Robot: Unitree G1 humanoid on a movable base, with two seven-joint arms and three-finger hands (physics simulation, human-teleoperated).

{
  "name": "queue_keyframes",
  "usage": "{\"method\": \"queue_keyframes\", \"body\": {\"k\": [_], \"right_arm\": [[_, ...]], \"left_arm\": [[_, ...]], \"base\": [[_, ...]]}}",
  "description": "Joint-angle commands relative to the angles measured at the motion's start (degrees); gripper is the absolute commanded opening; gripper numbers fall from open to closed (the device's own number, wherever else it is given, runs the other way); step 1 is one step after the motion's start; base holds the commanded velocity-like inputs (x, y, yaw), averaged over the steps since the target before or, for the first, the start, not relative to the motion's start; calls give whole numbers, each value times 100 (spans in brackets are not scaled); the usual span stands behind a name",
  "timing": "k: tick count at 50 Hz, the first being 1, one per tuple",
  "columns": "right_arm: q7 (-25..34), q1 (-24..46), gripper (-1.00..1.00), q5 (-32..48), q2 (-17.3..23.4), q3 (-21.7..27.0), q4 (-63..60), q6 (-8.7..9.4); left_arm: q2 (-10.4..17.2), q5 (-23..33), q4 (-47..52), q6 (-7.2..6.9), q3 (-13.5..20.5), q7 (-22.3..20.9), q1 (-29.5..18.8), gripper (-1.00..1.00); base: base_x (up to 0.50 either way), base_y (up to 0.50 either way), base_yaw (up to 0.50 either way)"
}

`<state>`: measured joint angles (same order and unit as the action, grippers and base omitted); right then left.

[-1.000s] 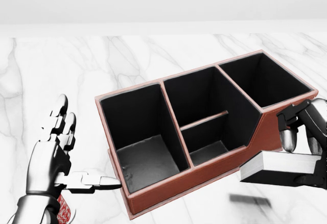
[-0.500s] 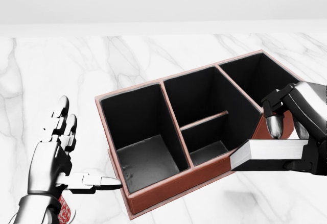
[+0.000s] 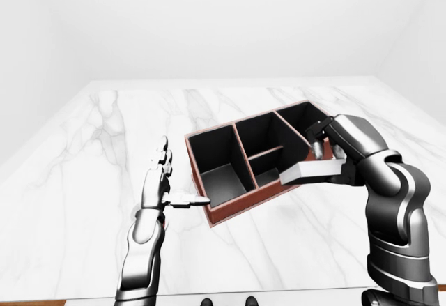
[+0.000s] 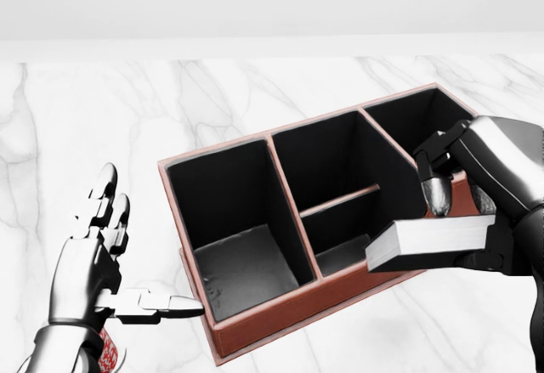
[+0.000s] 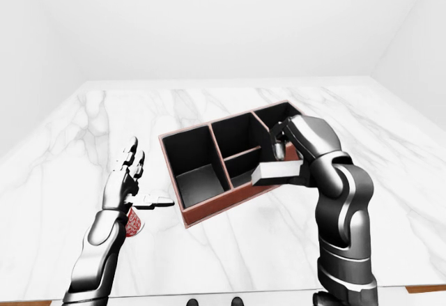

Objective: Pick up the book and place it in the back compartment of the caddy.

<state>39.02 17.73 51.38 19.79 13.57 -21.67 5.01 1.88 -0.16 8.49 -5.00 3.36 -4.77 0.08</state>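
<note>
Since the earlier frames, the right hand (image 4: 476, 188) has carried the grey book with white page edges (image 4: 429, 243) up and toward the left of the head view, so that the book now hangs over the near-right rim of the caddy instead of beside its outer wall; the left hand has stayed almost in the same place. The book lies flat and nearly horizontal, and its left end reaches over the small lower part of the middle compartment. The right hand's fingers (image 4: 436, 193) are clenched round the book, one metallic finger pressing on its top face and the dark palm under its right end. The red-brown rectangular caddy with black inner walls (image 4: 255, 326) stands on the white marble desk (image 4: 102, 118), turned at an angle in the head view. It has three compartments in a row: a large one at the left, a middle one divided by a low wall, and one at the upper right, partly hidden behind the right hand. All compartments that can be seen hold nothing. The left hand (image 4: 93, 258) is at the lower left of the head view, released, with two fingers pointing upward and one finger (image 4: 157, 303) stretched flat toward the caddy's lower-left corner; its tip is just beside the wall, but contact cannot be told. A small object with a red and white pattern (image 5: 132, 224) shows near the left wrist, too small to identify.
</note>
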Motion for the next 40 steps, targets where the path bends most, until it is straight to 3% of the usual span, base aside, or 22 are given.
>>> {"method": "queue_keyframes", "body": {"k": [1,40], "right_arm": [[-93,278,-100,100,-88,-164,62,-64],[-229,799,-100,310,-389,-650,629,-56]], "left_arm": [[0,7,-26,0,-5,2,-2,100],[-8,47,-206,0,-38,16,-19,100]], "base": [[0,0,0],[0,0,0]]}}
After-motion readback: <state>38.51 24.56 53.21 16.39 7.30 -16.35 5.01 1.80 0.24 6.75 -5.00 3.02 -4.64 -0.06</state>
